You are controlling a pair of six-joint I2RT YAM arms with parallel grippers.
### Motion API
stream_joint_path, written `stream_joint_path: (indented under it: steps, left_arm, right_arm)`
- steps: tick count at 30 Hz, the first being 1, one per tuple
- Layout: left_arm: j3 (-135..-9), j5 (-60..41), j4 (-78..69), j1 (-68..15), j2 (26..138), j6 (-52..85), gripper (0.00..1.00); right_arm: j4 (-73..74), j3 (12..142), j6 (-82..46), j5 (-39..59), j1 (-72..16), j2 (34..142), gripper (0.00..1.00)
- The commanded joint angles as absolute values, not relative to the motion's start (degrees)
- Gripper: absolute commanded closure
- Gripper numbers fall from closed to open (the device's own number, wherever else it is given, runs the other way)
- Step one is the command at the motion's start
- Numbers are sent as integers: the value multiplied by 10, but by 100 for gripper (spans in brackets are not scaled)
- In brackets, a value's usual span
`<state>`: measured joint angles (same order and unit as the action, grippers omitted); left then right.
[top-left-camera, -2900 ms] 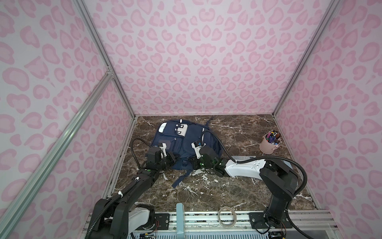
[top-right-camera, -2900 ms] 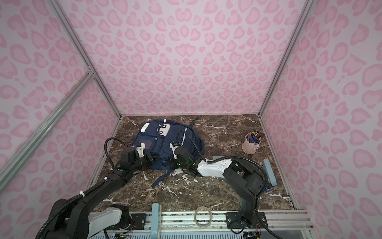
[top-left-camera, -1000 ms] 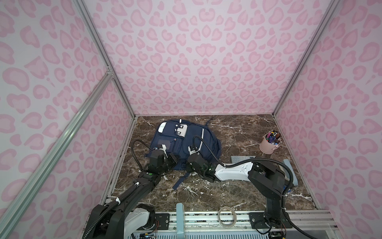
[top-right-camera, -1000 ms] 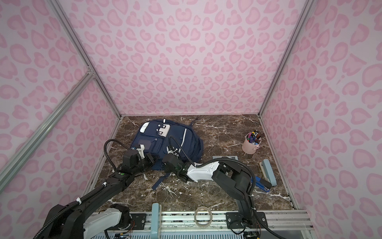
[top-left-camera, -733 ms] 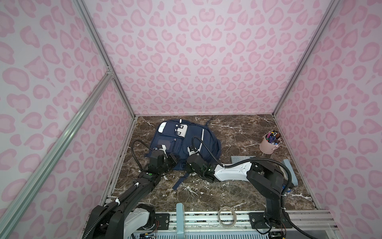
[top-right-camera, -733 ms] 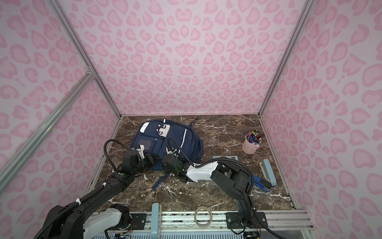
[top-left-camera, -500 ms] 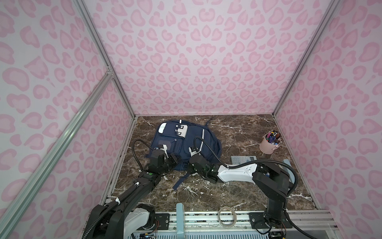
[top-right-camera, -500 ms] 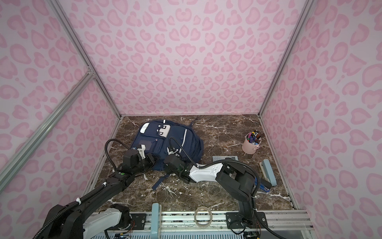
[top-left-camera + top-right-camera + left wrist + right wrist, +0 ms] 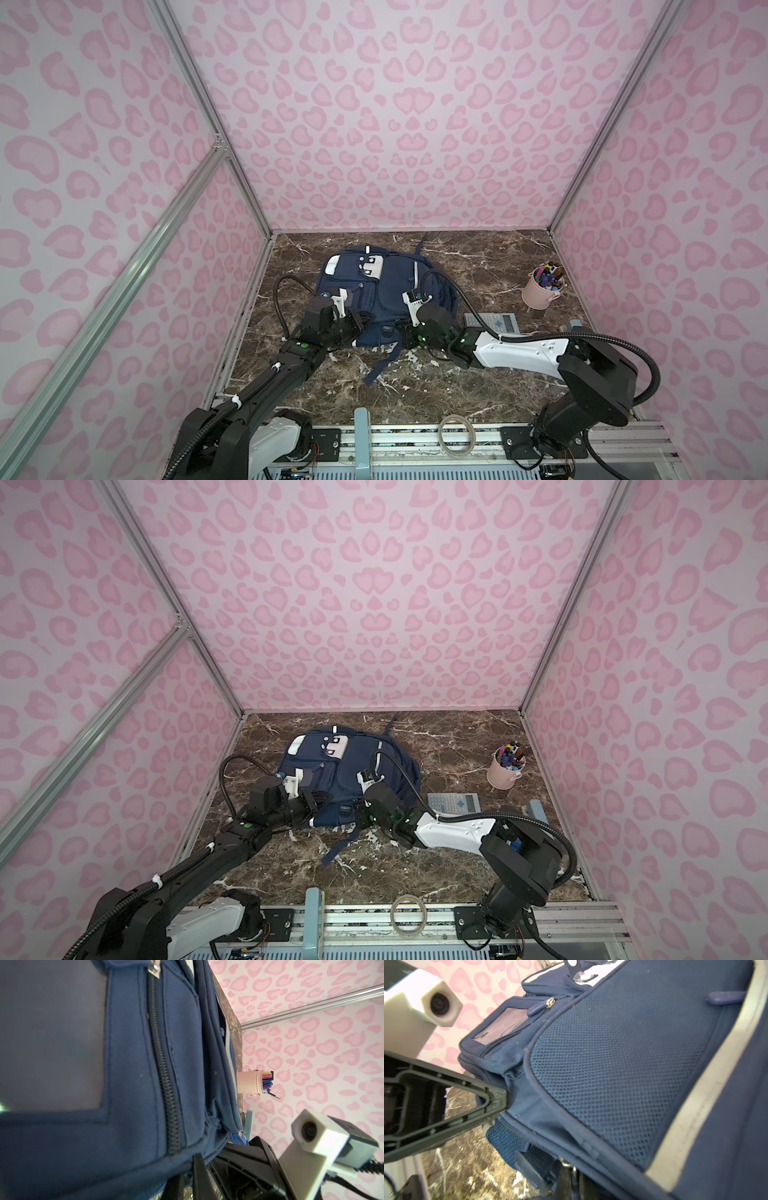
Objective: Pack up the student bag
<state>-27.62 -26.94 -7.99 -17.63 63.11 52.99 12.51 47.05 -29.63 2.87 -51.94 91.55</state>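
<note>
Looking down in both top views, you see the student bag (image 9: 386,291) flat on the worktop (image 9: 415,386) towards the back left, your left tool (image 9: 360,325) and right tool (image 9: 408,336) both at its near edge, while the calculator (image 9: 453,802) and pen cup (image 9: 505,773) sit outside it, so packing looks barely begun. Your left wrist view shows a pocket zipper (image 9: 164,1064) closed. Your right wrist view shows the left tool clenched on puckered bag fabric; the right tool is clenched beside the buckle (image 9: 533,1167), on what you cannot tell.
</note>
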Motion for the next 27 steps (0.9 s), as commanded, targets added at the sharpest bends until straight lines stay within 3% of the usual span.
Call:
stream_joint_path:
  steps: [1, 8, 13, 18, 27]
  left_arm:
    - [-264, -169, -88, -171, 638, 532, 97]
    - [-271, -185, -166, -243, 681, 583, 97]
    - [-275, -177, -158, -252, 674, 586, 97]
    - [-264, -173, -153, -248, 664, 583, 97]
    - [-253, -171, -113, -158, 639, 537, 97]
  right_arm:
    - [-27, 450, -285, -95, -499, 907, 100]
    - [0, 551, -262, -46, -583, 950, 100]
    - [-39, 633, -247, -68, -616, 1006, 100]
    - [-61, 596, -258, -75, -587, 974, 100]
    - [-136, 474, -243, -64, -504, 857, 100]
